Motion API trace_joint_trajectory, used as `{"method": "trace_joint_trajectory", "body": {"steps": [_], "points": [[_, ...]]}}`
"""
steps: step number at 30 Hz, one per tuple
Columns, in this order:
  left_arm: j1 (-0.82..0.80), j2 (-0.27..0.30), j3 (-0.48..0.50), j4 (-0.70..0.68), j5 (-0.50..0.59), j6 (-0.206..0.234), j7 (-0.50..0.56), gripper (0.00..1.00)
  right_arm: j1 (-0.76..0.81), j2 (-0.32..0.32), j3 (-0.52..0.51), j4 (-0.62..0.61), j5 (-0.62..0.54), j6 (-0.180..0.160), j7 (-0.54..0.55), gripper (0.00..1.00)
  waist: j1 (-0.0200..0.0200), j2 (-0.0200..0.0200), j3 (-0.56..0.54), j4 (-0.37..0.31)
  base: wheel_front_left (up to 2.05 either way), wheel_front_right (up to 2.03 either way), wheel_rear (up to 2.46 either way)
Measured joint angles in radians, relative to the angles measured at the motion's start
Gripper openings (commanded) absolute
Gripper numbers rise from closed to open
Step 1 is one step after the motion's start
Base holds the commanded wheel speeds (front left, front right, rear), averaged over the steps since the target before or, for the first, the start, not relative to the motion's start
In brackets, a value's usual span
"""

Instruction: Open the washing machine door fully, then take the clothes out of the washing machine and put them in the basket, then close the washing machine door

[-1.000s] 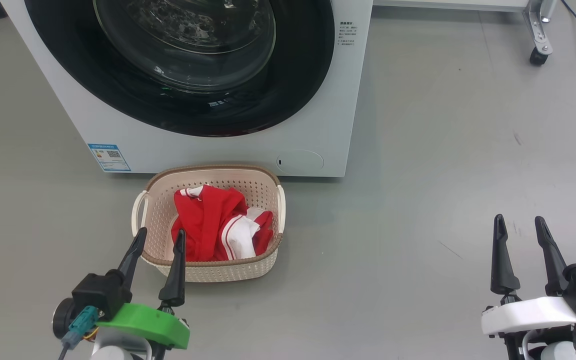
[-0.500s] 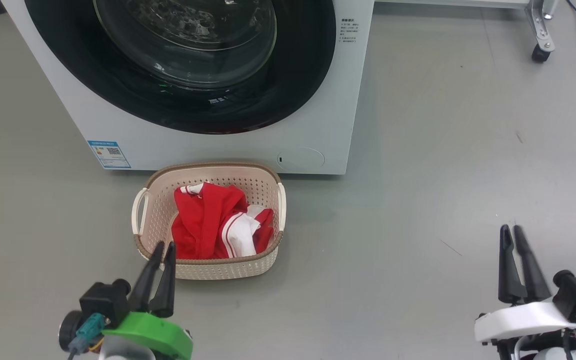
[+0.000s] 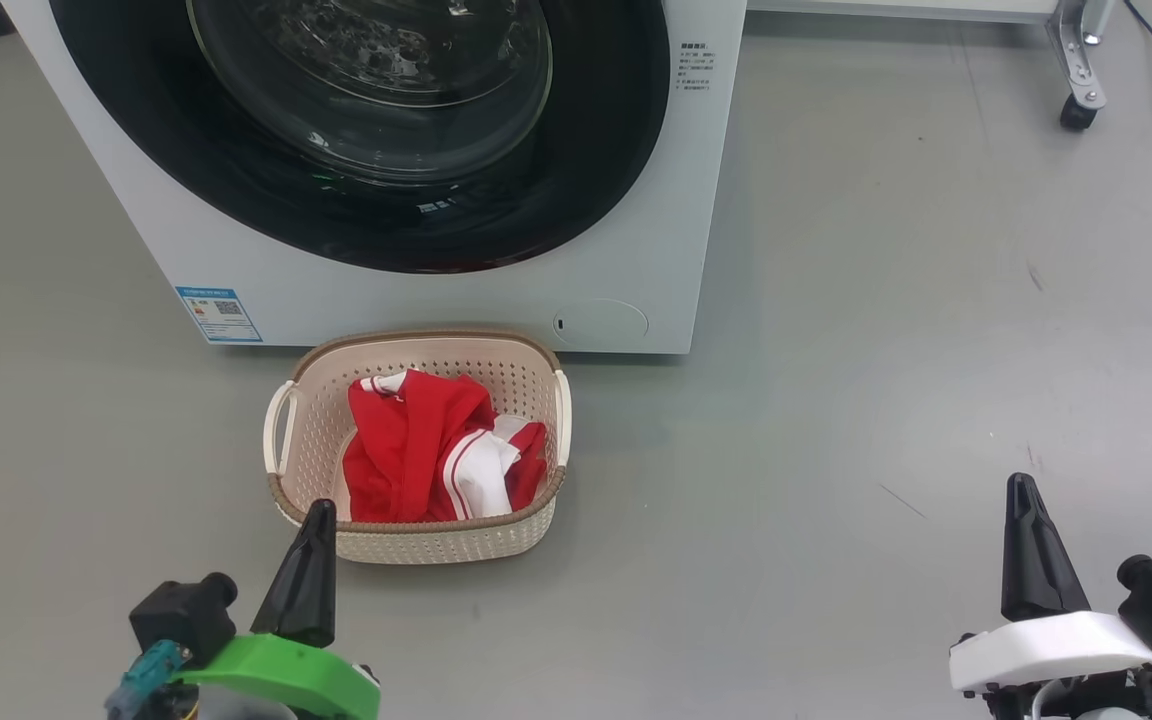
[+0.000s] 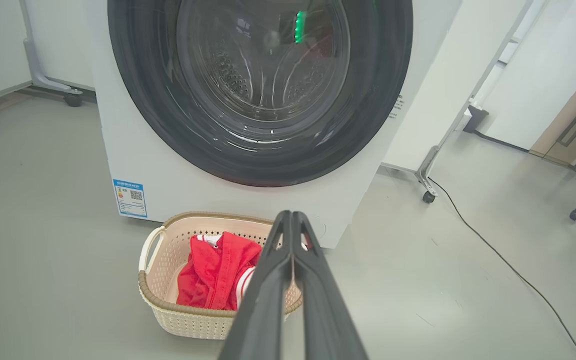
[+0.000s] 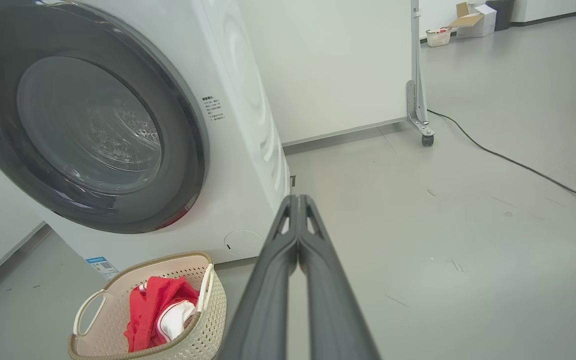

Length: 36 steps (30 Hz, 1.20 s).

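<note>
Head view, left to right: your left gripper (image 3: 319, 515), fingers pressed together and empty; the basket (image 3: 416, 338) holding the clothes (image 3: 406, 450), just before the washing machine (image 3: 636, 260), its door (image 3: 621, 120) closed flush; your right gripper (image 3: 1024, 490), likewise pinched, empty.

Red, white-striped clothes (image 3: 436, 450), cream perforated basket (image 3: 456, 540), glossy black washing machine door (image 3: 236, 170)

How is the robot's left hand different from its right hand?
The left hand sits on a green base; the right hand sits on a white base. The left hand is near the basket holding the red clothes; the right hand is over bare floor, far from the basket. Both have dark fingers pressed shut, pointing toward the washing machine.
</note>
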Motion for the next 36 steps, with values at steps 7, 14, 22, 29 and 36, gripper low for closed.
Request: {"method": "trace_joint_trajectory", "body": {"steps": [7,14,22,29,36], "points": [[0.000,0.000,0.023,-0.006,-0.089,0.000,0.024,0.00,-0.002,0.004,-0.013,0.007,0.106,0.009,0.022,0.00,0.0000,0.0000,-0.004,-0.001,0.00,0.00,0.00],[0.000,0.001,0.038,-0.012,-0.181,0.000,0.044,0.00,-0.007,0.006,-0.025,0.017,0.192,0.012,0.044,0.00,0.0000,0.0000,-0.009,-0.001,0.00,0.00,0.00],[0.000,0.008,0.057,-0.015,-0.275,0.000,0.071,0.00,-0.022,0.006,-0.038,0.032,0.296,0.021,0.074,0.00,0.0000,0.0000,-0.014,-0.002,0.00,0.00,0.00],[0.000,0.014,0.071,-0.018,-0.369,0.001,0.096,0.00,-0.030,0.005,-0.049,0.048,0.388,0.022,0.097,0.00,0.0000,0.0000,-0.018,-0.003,0.00,0.00,0.00],[0.000,0.018,0.087,-0.018,-0.451,0.001,0.114,0.00,-0.048,0.005,-0.059,0.061,0.476,0.030,0.120,0.00,0.0000,0.0000,-0.023,-0.003,0.00,0.00,0.00]]}}
